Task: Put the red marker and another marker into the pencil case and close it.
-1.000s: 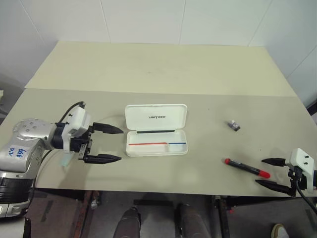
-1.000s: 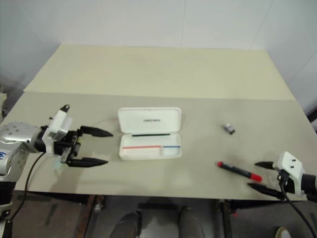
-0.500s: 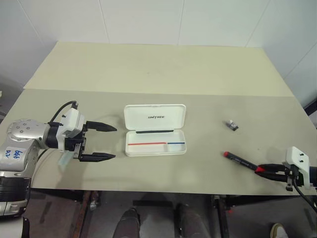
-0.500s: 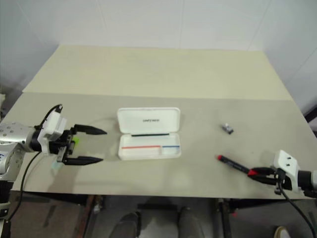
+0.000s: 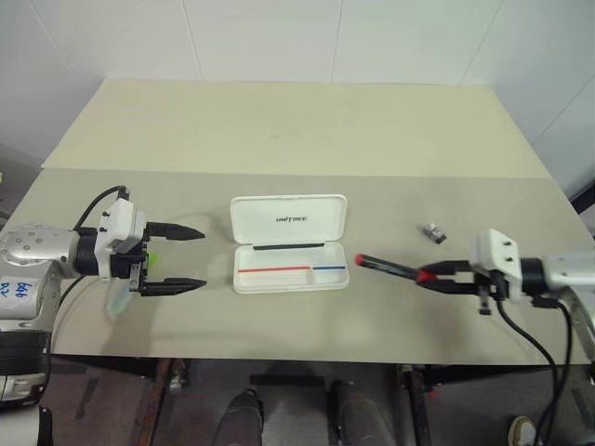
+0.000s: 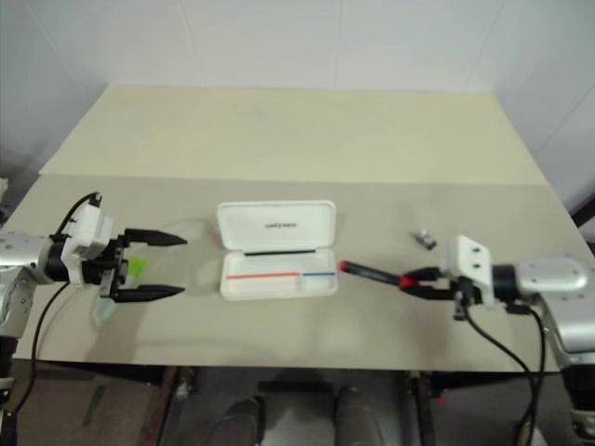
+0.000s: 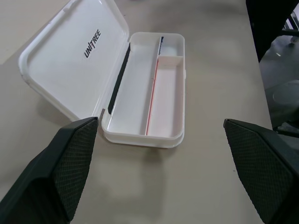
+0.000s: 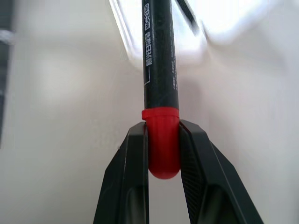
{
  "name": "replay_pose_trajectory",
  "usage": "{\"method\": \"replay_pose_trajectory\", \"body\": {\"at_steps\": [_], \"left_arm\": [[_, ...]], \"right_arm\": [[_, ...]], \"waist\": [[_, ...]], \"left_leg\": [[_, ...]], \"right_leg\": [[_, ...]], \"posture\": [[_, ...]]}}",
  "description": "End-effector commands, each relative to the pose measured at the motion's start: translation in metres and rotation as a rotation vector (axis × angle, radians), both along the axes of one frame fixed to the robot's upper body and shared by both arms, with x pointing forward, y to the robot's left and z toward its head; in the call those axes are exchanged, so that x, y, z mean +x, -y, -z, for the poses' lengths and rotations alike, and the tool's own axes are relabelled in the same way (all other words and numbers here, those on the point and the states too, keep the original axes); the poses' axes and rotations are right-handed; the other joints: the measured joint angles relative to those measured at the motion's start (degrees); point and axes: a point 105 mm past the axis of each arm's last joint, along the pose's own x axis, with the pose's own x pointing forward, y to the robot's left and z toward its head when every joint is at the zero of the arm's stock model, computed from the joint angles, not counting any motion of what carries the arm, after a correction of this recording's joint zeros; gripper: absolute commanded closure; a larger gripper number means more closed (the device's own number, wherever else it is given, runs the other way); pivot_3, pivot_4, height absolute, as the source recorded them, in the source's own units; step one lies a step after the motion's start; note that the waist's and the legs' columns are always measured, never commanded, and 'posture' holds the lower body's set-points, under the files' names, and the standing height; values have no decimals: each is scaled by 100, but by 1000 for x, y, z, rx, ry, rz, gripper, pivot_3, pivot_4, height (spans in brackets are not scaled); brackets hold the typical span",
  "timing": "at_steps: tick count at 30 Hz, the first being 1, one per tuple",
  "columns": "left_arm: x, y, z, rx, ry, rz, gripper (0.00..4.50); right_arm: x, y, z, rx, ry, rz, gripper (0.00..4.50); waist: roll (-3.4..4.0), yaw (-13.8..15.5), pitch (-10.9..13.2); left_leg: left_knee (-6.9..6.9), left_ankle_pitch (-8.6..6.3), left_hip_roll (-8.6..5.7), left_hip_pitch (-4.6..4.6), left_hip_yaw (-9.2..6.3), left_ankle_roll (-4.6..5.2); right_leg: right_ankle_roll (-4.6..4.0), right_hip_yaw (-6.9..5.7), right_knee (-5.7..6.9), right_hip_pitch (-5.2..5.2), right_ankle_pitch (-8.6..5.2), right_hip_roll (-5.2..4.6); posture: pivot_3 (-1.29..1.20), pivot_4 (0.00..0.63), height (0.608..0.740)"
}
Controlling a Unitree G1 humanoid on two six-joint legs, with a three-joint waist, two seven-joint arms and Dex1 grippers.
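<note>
The pencil case (image 5: pixel 290 242) lies open near the middle of the table (image 5: pixel 279 130), its lid laid back flat toward the far side with the dark lettering showing and its shallow tray toward the robot. In the left wrist view the tray holds no pens; it shows a thin red-and-blue line along its floor, a small partitioned compartment at one end, and a dark strip along the hinge. The right gripper (image 5: pixel 435 275) reaches in from the right, pointing leftward toward the case and a little downward, and its two black fingers (image 8: pixel 133 182) are clamped on the red cap of the red marker (image 5: pixel 388 268). The marker's dark barrel sticks out ahead of the fingertips, its red end close to the right end of the case's tray, apart from it. The left gripper (image 5: pixel 178 259) sits to the left of the case, pointing rightward toward it, with its fingers spread wide and nothing between them. Just behind those fingers lies the other marker (image 6: pixel 136 267), its bright green showing by the gripper's body. A small dark object (image 5: pixel 433 232) rests on the table to the right of the case.
</note>
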Motion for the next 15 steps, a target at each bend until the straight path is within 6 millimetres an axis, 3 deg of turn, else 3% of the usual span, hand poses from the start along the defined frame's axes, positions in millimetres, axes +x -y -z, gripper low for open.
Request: {"method": "replay_pose_trajectory", "body": {"at_steps": [1,11,15], "left_arm": [[-3,-2,-7,-1,45,-7,0],[-2,7,1,-16,39,-3,0],[-2,12,2,-24,46,-1,0]], "right_arm": [[1,-35,-14,-3,46,-132,3960],[50,-107,-12,22,122,-240,3960],[64,-122,-7,22,123,-253,3960]], "waist": [[0,-4,0],[0,-24,0],[-1,-15,0]], "left_leg": [[0,0,0,-4,0,0],[-10,-2,0,-8,-1,-1],[-12,-3,0,-12,-2,-2]], "right_leg": [[0,0,0,-4,0,0],[26,-2,16,-20,14,0],[26,-2,24,-27,14,0]], "posture": [[0,150,740],[0,150,740],[0,150,740]]}}
